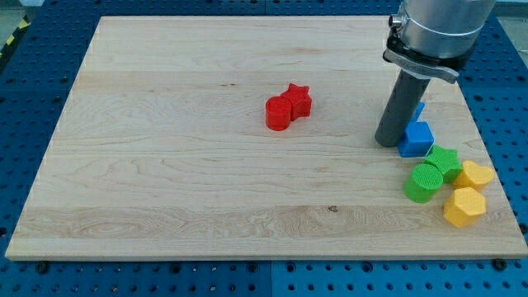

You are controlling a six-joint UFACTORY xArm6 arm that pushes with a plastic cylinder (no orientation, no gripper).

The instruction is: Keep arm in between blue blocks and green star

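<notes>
Bright, even light is washing over the board.
Blocks are casting only faint, soft shadows; nothing is glaring, and focus is holding sharp to every edge.

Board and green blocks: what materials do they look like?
Board: light wood, likely matte or lightly sealed; grain lines and small knots show.
Green cylinder and green star: probably 3D-printed plastic; fine ribbed lines on top, uniform saturated colour. Painted wood can't be excluded.
My tip sits left of the blue cube.
</notes>
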